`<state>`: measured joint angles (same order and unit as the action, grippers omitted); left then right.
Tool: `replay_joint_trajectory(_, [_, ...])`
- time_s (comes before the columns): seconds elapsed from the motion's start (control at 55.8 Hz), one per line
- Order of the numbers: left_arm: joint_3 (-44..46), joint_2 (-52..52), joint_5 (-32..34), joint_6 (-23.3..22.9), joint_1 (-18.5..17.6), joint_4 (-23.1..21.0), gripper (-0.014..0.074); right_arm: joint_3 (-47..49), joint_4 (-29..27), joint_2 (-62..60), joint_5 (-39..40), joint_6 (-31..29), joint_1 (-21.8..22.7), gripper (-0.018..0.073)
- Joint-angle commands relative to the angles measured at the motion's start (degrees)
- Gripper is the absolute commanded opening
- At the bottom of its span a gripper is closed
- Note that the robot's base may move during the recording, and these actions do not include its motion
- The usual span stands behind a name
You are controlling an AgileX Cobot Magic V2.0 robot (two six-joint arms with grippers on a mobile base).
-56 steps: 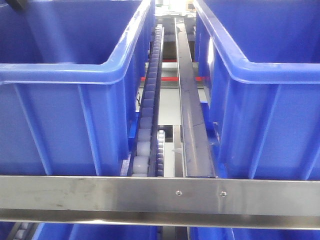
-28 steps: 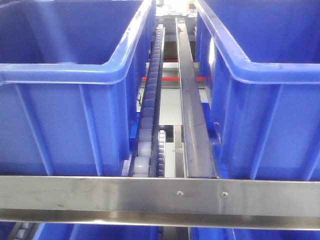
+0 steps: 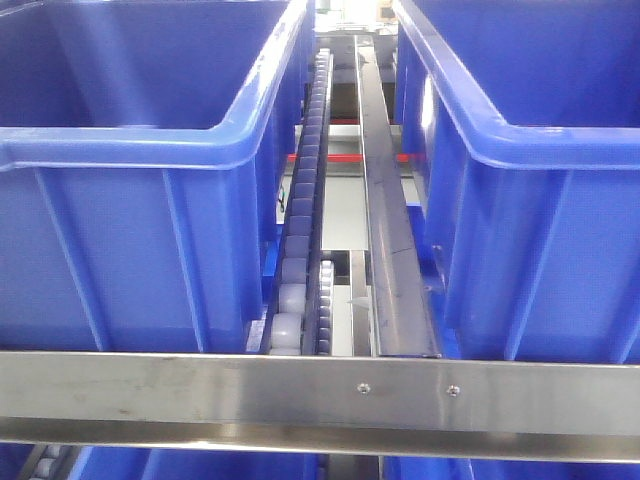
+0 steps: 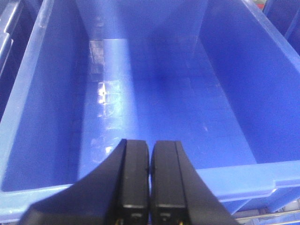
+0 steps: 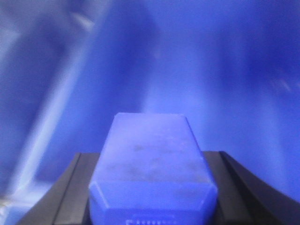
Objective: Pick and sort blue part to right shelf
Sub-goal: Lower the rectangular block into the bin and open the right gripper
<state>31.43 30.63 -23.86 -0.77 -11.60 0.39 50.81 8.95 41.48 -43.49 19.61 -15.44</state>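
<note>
**Blue part clamped in the right gripper over blurred blue plastic**

The blue part [image 5: 152, 171], a blocky plastic piece with bevelled edges and a scuffed top face, sits between the two black fingers [image 5: 70, 187] of the right gripper [image 5: 152, 206], which are pressed against its left and right sides. Everything ahead of that gripper is blurred blue surface, with a pale streak running up to its left; what that surface belongs to cannot be told.

Going by size: the large blue plastic bin on the left [image 3: 130, 150] and the large blue plastic bin on the right [image 3: 540, 150] fill most of the front view, with thick rounded rims and ribbed walls. Between them run a line of pale rollers [image 3: 300, 230] and, just beside it, a long dark metal rail [image 3: 385, 230]. A brushed steel crossbar [image 3: 300, 390] with two screws spans the view in front of both bins.

The left gripper [image 4: 150, 183] has its two black fingers [image 4: 133, 178] pressed together with nothing between them. Directly ahead of and below it lies the open interior of a deep blue plastic bin [image 4: 42, 93], its gridded floor glossy with reflections ahead to the left of the fingers; the bin's near rim passes just under the fingers.
</note>
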Motion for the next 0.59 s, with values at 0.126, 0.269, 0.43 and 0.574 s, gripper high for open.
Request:
replay_joint_trajectory(0.126, [1.73,0.06,4.92,0.03,-0.01,-0.39,0.0124,14.63,3.82,23.23,-4.35,-0.74,1.94,0.0153])
replay_joint_trajectory(0.269, [1.73,0.06,4.92,0.03,-0.01,-0.39,0.0124,22.51,3.77,37.12,-8.03,-4.25,2.95,0.0153])
replay_joint_trajectory(0.43, [1.73,0.06,4.71,0.03,-0.01,-0.39,0.0124,29.67,3.54,49.37,-11.07,-7.18,3.43,0.0153])
replay_joint_trajectory(0.574, [1.73,0.06,4.04,0.03,-0.01,-0.39,0.0124,33.41,3.43,55.82,-12.92,-7.57,3.43,0.0153])
